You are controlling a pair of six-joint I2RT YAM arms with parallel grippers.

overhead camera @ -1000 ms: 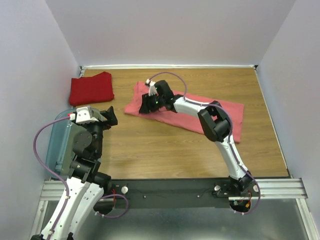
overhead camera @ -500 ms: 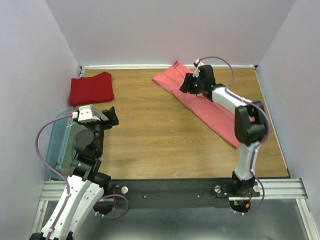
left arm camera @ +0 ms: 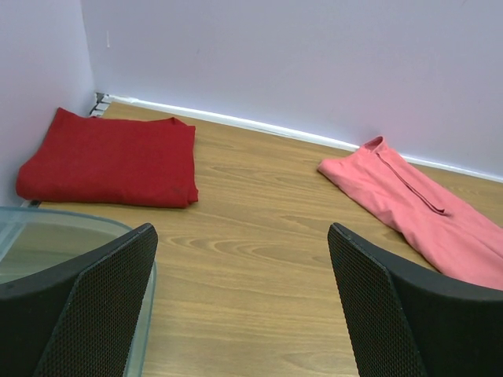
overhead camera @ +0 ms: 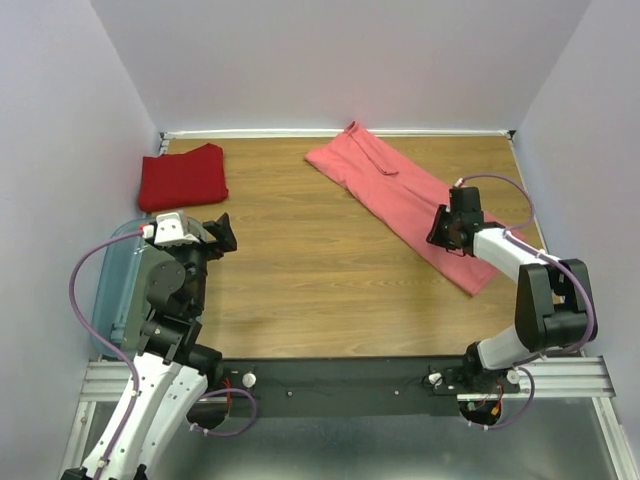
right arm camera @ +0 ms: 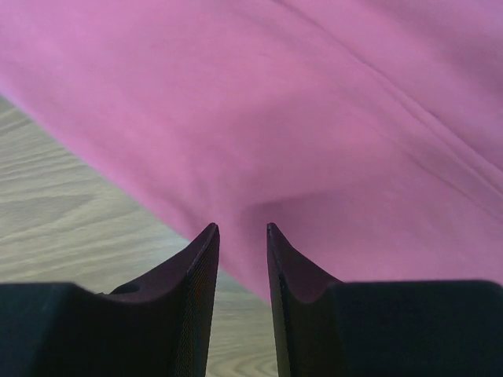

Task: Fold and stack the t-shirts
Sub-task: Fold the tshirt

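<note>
Salmon-pink cloth is what this step is about: the pink shirt (overhead camera: 400, 195) lies as a long, narrow band running aslant from the upper middle of the overhead view down toward the lower right, flat on the wooden table (overhead camera: 300, 280). It has been narrowed lengthwise but not yet folded short. The right gripper (overhead camera: 441, 232) is low over the band's lower right part. In its wrist view the fingers (right arm camera: 196, 267) stand a narrow gap apart with pink cloth showing between them and a small pucker at the tips; whether they have taken hold I cannot tell. The red shirt (overhead camera: 182, 177) sits already folded into a square at the upper left, near the back wall. The left gripper (overhead camera: 222, 232) hangs at the left with its fingers wide apart, holding nothing, just above the clear bin (overhead camera: 108, 290). The next move probably calls for a firm pinch on the band's lower right end, then swinging it left so the band lies straight front to back.
</note>
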